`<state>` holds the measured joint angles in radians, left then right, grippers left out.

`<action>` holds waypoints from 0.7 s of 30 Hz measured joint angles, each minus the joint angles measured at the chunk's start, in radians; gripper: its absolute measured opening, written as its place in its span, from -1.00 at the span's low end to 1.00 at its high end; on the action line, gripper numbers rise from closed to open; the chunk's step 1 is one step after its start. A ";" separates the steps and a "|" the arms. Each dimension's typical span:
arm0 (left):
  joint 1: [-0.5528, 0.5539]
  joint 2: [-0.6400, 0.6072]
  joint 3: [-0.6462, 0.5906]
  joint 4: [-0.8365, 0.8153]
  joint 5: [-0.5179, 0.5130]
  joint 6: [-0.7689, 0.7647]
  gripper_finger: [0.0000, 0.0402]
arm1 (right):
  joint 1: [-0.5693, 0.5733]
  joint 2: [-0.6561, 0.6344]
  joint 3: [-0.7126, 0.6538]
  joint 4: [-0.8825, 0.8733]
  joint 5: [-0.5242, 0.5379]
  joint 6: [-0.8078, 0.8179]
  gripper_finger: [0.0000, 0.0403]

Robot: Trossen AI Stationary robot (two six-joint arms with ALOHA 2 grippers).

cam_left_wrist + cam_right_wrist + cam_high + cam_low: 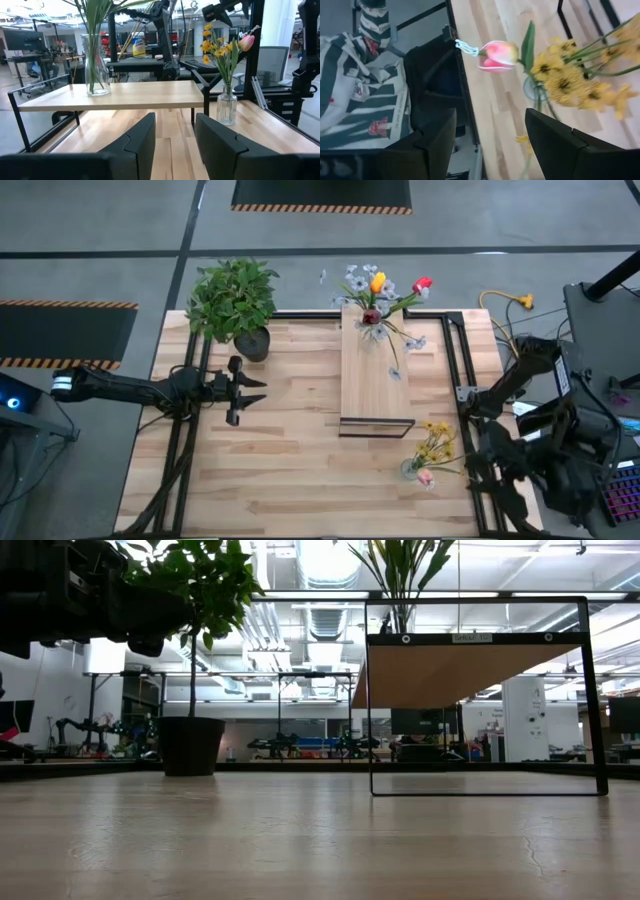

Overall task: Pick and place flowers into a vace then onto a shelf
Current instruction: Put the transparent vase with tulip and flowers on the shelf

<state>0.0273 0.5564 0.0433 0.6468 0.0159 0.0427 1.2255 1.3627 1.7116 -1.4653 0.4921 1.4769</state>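
My right jaws [487, 145] hang spread and empty just above the second vase [413, 469] of flowers [565, 75], stems upright on the desk [290, 470]; left jaws [172, 145], parted, sit farther off

Broad bare tabletop [290, 450] fills the lower centre and lower left of the high view, open for passage; the shelf [373, 380] blocks the upper centre, its far end occupied by a vase of flowers [375, 298]; a potted plant [236, 305] stands upper left; a small glass vase of yellow blooms [430, 450] stands lower right.
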 joint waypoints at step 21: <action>0.000 0.000 0.000 0.000 0.000 0.000 -0.39 | 0.001 0.339 0.157 0.000 -0.075 0.394 0.12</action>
<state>0.0273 0.5560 0.0433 0.6468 0.0158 0.0429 1.2266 1.7013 1.8682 -1.4655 0.4175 1.8711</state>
